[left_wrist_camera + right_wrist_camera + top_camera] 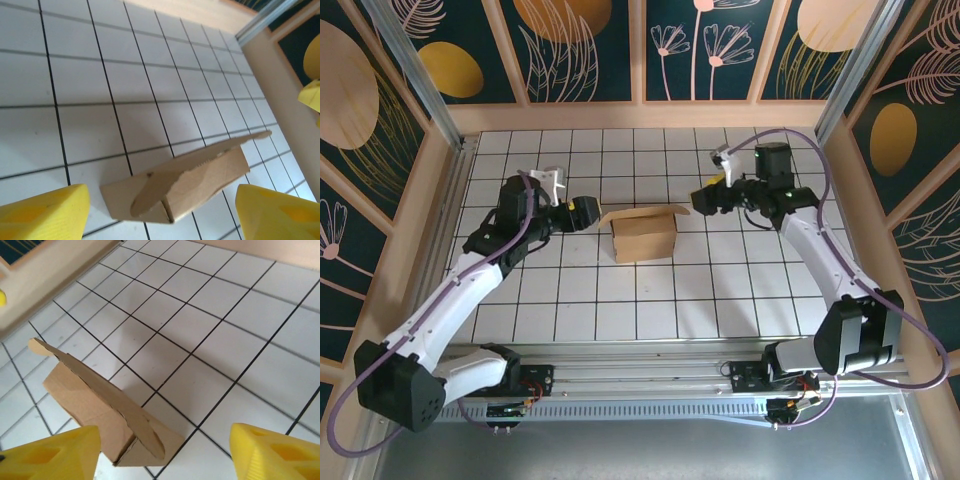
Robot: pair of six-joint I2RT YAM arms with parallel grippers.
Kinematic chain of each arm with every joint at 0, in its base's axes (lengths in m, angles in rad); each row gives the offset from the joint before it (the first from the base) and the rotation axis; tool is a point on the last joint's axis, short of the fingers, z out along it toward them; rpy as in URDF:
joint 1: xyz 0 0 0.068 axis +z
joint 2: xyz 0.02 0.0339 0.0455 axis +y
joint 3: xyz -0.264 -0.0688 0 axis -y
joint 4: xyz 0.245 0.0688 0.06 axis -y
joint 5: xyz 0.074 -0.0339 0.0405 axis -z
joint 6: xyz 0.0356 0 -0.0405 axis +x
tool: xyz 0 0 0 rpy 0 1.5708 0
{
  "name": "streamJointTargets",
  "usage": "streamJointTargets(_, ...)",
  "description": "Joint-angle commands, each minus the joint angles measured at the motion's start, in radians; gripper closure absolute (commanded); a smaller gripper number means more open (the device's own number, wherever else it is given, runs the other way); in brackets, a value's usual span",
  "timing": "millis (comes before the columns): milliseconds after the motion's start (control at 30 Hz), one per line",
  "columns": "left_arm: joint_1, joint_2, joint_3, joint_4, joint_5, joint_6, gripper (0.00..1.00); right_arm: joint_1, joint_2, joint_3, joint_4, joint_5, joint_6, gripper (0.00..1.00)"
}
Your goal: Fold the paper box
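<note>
The paper box [645, 235] sits about mid-table, between the two arms and near neither edge. From where I stand it's mostly done. The walls are up and squared, and the body rests flat on the white tiled table [580, 300]. The lid flap [220, 147] isn't down, though. It slants up over the opening, hinged along one top edge, with a rounded tuck tab poking out at each end. I'd say what's left is pressing that lid flat and slipping the tab(s) inside. I can't tell whether the side flaps underneath are already tucked, since the lid hides them.

The left tool [582, 213] hangs just beside the box's left end, with its yellow fingers [45, 212] spread wide and nothing between them. The right tool [700, 203] is near the right end, fingers also well apart and empty. Neither one touches the cardboard, as far as I can see.

Around that there isn't much: bare tiles, a wood frame [640, 115] w/ dark floral panels behind, and the purple cables [910, 330] looping off each arm. Nothing stands in the way of either approach (the only awkward bit, I reckon, is the lid springing back up).
</note>
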Motion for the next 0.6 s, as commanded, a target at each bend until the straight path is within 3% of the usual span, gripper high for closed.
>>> streamJointTargets(0,-0.021,0.043,0.077,-0.181,0.025,-0.011,0.24,-0.004,0.015,-0.025,0.035,-0.136,0.078,0.36)
streamJointTargets(267,-0.033,0.088,0.075,-0.208,0.035,-0.03,0.31,0.005,0.073,-0.038,0.03,-0.151,0.066,0.45)
streamJointTargets(467,-0.034,0.128,0.03,-0.075,0.15,-0.023,0.42,0.034,0.131,-0.005,-0.007,-0.136,0.021,0.46)
streamJointTargets(567,-0.034,0.148,0.038,-0.073,0.121,-0.017,0.44,0.051,0.165,0.029,-0.061,-0.122,-0.01,0.49)
